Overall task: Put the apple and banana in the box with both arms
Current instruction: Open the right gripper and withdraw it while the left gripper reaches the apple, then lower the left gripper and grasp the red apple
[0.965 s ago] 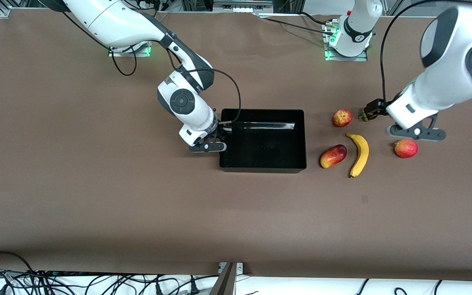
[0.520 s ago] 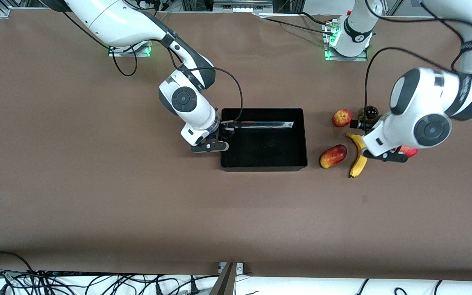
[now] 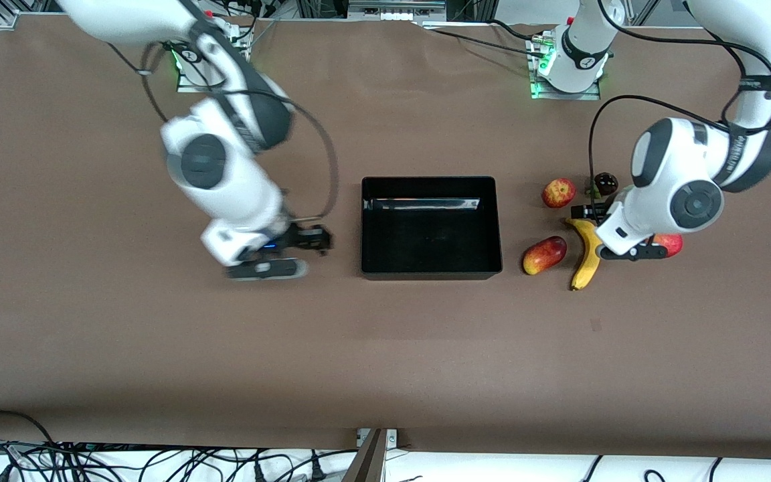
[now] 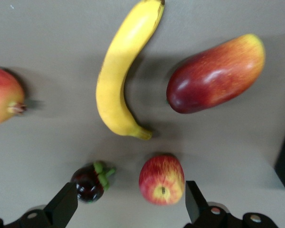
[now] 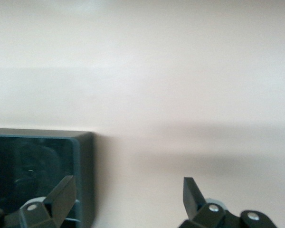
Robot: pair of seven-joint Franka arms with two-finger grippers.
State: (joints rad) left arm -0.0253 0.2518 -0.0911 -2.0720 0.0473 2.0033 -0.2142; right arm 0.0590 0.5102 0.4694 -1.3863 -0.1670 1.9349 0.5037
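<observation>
The black box [image 3: 499, 227] stands at mid-table, with nothing in it. The apple [image 3: 558, 193] lies toward the left arm's end. The banana [image 3: 586, 258] lies nearer the front camera, partly under the left arm. My left gripper [image 3: 589, 211] hangs open and empty over the gap between the apple and a dark mangosteen [image 3: 605, 183]. In the left wrist view the apple [image 4: 162, 179] and mangosteen [image 4: 89, 182] lie between the open fingers, with the banana [image 4: 121, 80] past them. My right gripper [image 3: 312, 241] is open and empty over the table beside the box [image 5: 83, 156].
An oval red-and-yellow fruit [image 3: 544, 255] lies between the box and the banana. A plain red round fruit [image 3: 670, 244] is partly hidden by the left wrist. Both show in the left wrist view, the oval fruit [image 4: 216, 73] and the round one [image 4: 4, 95].
My right gripper has left the box's end wall and swung out toward the right arm's end. My left gripper has come in over the fruits near the apple and banana.
</observation>
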